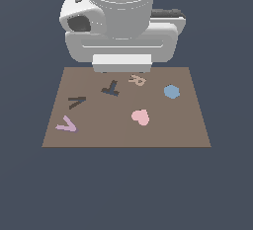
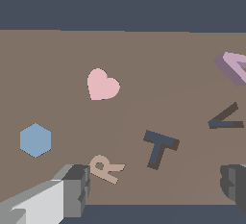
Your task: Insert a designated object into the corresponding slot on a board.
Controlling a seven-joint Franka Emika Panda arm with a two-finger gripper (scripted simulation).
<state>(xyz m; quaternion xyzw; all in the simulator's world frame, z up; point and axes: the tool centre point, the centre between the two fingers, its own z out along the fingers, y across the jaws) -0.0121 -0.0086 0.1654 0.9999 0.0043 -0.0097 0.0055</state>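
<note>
The pale lilac V piece (image 1: 66, 124) lies flat near the front corner of the brown board (image 1: 168, 130) on the exterior view's left. The dark V-shaped slot (image 1: 76, 102) is just behind it. In the wrist view the V piece (image 2: 233, 66) is cut by the frame edge, with the slot (image 2: 225, 118) close by on the board (image 2: 158, 59). My gripper (image 2: 153, 187) is open and empty, its fingers (image 2: 74, 189) wide apart. It hangs above the board's far edge; in the exterior view the white hand (image 1: 122, 62) hides the fingertips. It is well away from the V piece.
On the board also lie a dark T shape (image 1: 110, 88), a tan R (image 1: 137, 80), a blue hexagon (image 1: 171, 92) and a pink heart (image 1: 141, 117). In the wrist view the R (image 2: 106, 168) and T (image 2: 161, 148) lie nearest the fingers. Dark floor surrounds the board.
</note>
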